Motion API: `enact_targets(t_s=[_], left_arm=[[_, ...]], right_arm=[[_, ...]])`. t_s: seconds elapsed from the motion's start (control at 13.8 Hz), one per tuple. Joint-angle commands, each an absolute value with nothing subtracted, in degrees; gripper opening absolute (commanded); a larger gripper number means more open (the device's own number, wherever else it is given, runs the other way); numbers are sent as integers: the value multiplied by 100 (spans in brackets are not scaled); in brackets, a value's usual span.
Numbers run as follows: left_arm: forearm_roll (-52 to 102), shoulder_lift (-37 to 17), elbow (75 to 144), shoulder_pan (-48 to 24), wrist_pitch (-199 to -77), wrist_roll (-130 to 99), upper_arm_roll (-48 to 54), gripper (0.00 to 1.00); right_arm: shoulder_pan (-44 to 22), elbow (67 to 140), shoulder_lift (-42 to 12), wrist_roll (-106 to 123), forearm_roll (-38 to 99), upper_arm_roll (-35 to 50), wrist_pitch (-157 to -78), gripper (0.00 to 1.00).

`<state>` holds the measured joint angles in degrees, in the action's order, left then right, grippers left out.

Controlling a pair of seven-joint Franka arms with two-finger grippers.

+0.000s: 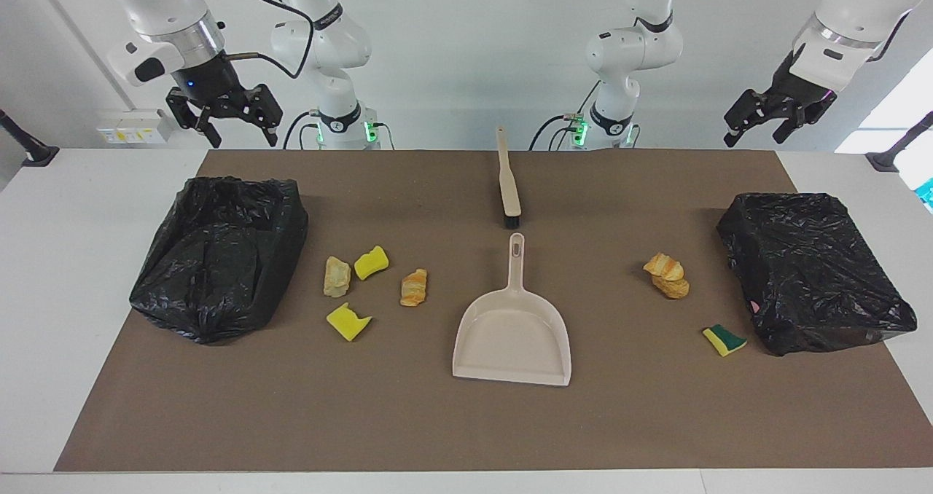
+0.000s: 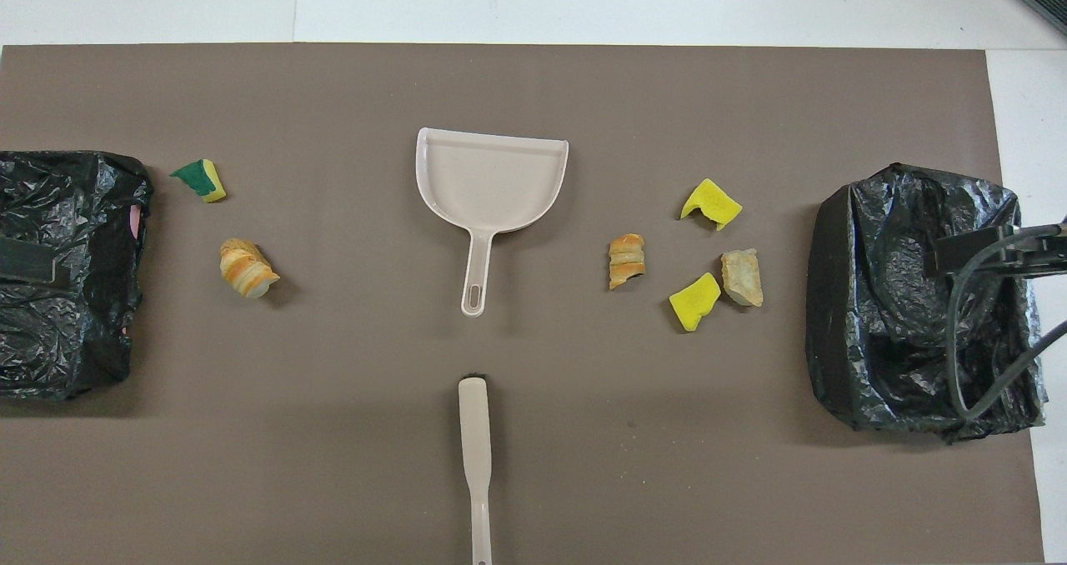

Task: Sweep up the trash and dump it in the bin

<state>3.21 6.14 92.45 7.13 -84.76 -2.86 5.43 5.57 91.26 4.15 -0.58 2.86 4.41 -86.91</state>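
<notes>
The trash lies on the brown mat in two groups. Toward the right arm's end are two yellow sponge chunks (image 1: pixel 371 262) (image 1: pixel 348 322), a pale pastry piece (image 1: pixel 337 276) and a croissant piece (image 1: pixel 413 288). Toward the left arm's end are a croissant piece (image 1: pixel 667 275) and a green-backed sponge (image 1: pixel 724 339). A black-bagged bin (image 1: pixel 219 257) (image 2: pixel 909 298) stands at the right arm's end, another bin (image 1: pixel 813 283) (image 2: pixel 62 273) at the left arm's. My right gripper (image 1: pixel 243 138) hangs open and empty high over the first bin. My left gripper (image 1: pixel 754 135) waits open over the second.
A beige dustpan (image 1: pixel 512 334) (image 2: pixel 492 182) lies mid-mat, its handle pointing toward the robots. A beige brush (image 1: pixel 508 184) (image 2: pixel 474 448) lies nearer to the robots, in line with that handle. The right arm's cable (image 2: pixel 975 332) loops above its bin.
</notes>
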Motion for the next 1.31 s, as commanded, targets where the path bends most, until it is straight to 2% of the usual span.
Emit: enact_targets(t_s=[0.0,0.15,0.65,0.87,1.24], left_arm=[[343,738,9395,669,-8412,-325,571,100],[360,808,9474,581,-8279,-351,746,100],[378,1994,11300,-473,-8568,-895,888,100],[378,2118,11785,-1097,-8911,-1492,888,100],[404,2109,12383,-1897,-9701,-2275,888,100]], right_arm=[[580,9369,563,-9,255,466,-8868,100],[571,9378,545,-9,255,466,-8964,100],[580,9474,553,9,246,457,-9009,100],[589,9711,694,-18,246,457,-9009,100],[580,9659,607,9,229,466,-9000,100]])
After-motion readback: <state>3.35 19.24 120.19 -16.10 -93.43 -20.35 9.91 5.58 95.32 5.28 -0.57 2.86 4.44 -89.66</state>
